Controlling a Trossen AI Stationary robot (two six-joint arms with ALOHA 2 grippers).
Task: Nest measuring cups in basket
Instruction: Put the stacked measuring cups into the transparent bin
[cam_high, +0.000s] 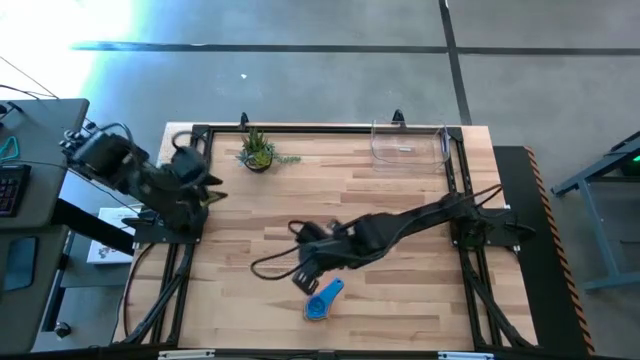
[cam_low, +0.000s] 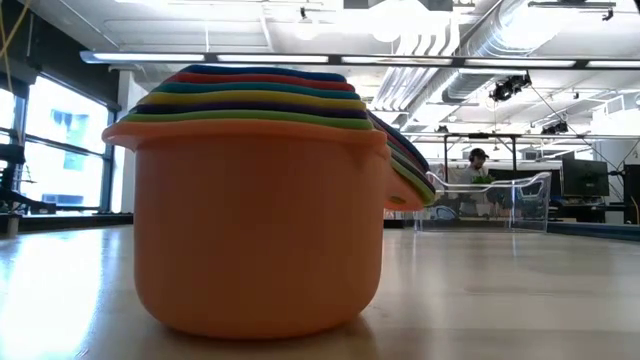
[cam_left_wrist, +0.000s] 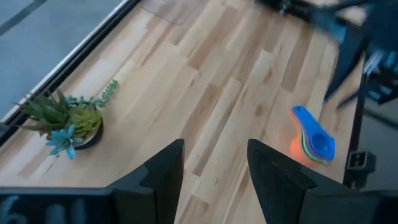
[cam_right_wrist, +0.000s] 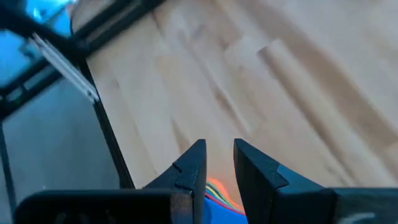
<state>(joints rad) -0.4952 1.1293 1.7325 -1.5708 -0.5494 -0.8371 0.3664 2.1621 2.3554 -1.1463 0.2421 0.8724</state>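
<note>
The measuring cups (cam_high: 322, 299) sit stacked together near the front edge of the table (cam_high: 400, 220), blue one on top, orange at the bottom. The right gripper (cam_high: 305, 281) hangs just beside the stack, fingers parted with a narrow gap, gripping nothing. The basket (cam_high: 408, 146) stands well apart at the far right corner. The left gripper (cam_left_wrist: 214, 180) is moving at the left edge, fingers spread, by the potted plant (cam_high: 257, 152).
</note>
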